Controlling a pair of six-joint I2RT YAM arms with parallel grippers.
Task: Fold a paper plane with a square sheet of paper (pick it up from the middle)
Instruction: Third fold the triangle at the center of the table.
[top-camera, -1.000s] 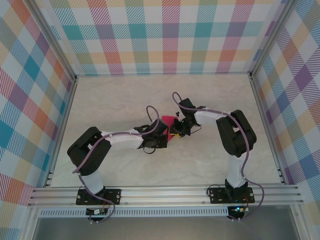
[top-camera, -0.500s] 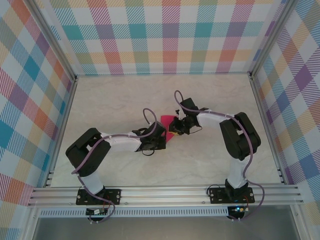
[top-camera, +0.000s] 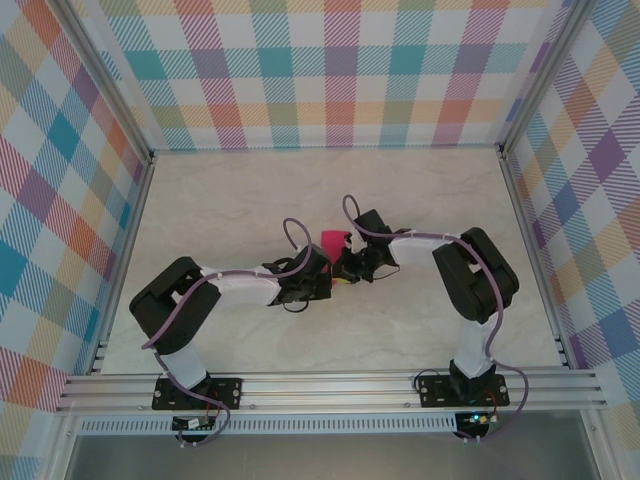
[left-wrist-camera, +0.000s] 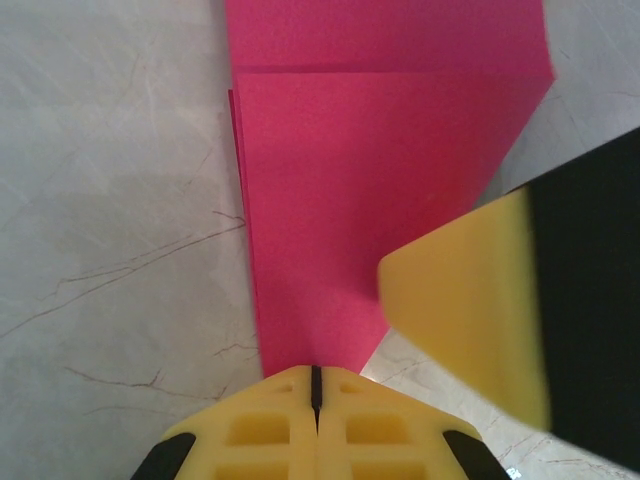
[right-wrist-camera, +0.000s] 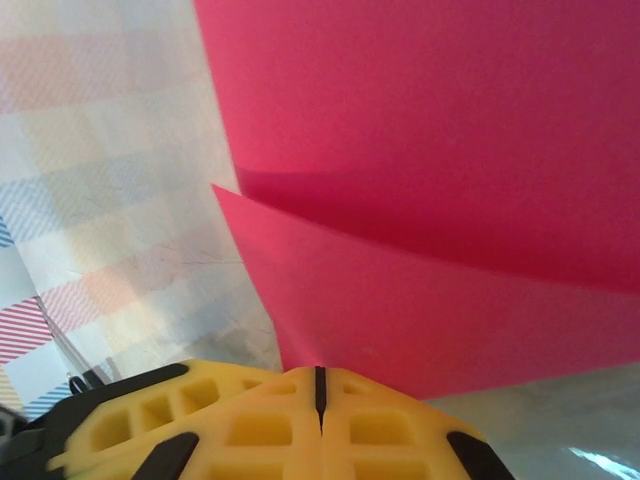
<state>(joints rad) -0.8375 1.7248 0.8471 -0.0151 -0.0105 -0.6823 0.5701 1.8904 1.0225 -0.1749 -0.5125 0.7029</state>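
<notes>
L arm (top-camera: 240, 283) & R arm (top-camera: 430, 240) both bent inward over the table (top-camera: 250, 200), wrists nearly meeting mid-table. L gripper (left-wrist-camera: 316, 385) has its fingers pressed together, clamped on the near tip of the sheet (left-wrist-camera: 370, 180). R gripper (right-wrist-camera: 320, 385) is likewise pinched on the sheet's edge, just beside L. Sheet is crimson-pink, folded w/ layered edges and one crease across, fanning out ahead of the L gripper and bowed ahead of the R.

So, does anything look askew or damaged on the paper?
No tear shows. The paper, pinched by the shut left gripper and right gripper, is partly folded; its layers gape apart near the right gripper.
</notes>
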